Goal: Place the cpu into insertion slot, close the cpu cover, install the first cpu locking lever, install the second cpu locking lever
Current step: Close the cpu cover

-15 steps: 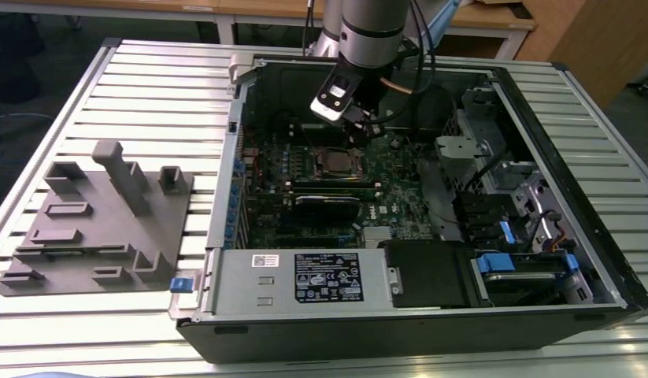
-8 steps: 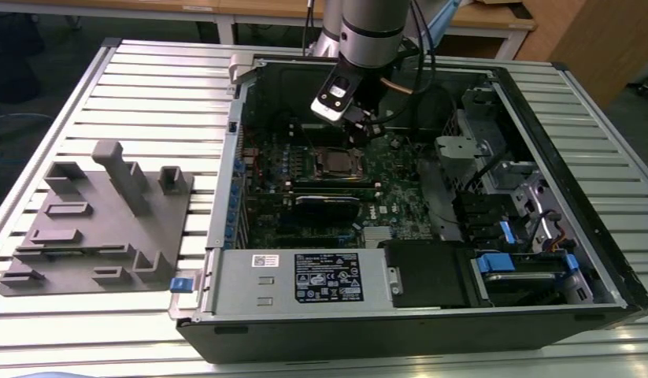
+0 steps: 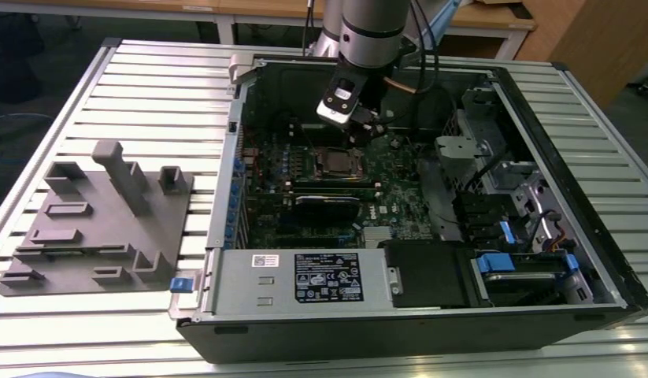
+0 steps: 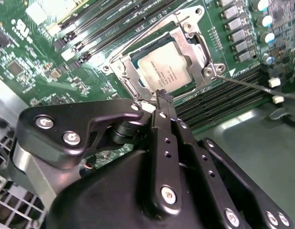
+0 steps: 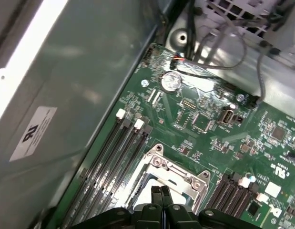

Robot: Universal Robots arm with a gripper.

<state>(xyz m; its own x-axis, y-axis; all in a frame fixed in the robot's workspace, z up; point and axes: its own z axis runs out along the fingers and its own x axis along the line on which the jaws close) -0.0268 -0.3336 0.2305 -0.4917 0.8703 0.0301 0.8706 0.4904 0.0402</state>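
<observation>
1. Closest to my lens in the second wrist view is the claw (image 4: 164, 98). Its black fingers are pressed together and pinch nothing.
2. The tips sit right at the edge of the cover (image 4: 122, 70). I can't tell whether they touch it.
3. The cpu (image 4: 165, 67) lies flat in the slot (image 3: 333, 162), its grey top showing through the cover's window.
4. The cover lies down over the chip, so I judge the first two steps done.
5. I put us at the lever stage. A thin lever (image 4: 247, 85) runs out from the socket's corner across the board (image 4: 52, 71). I can't make out whether it is hooked.
6. By my reckoning, lever work calls for closed tips set squarely on that thin rod. It then needs a steady press down and sideways under its catch, without slipping onto the parts around it.
7. In the exterior view the arm drops from above into the open case (image 3: 575, 157) on the bench (image 3: 145, 87).
8. The wrist points nearly straight down, and the claw hangs low over the board, just beyond the slot and slightly to the exterior view's right.
</observation>
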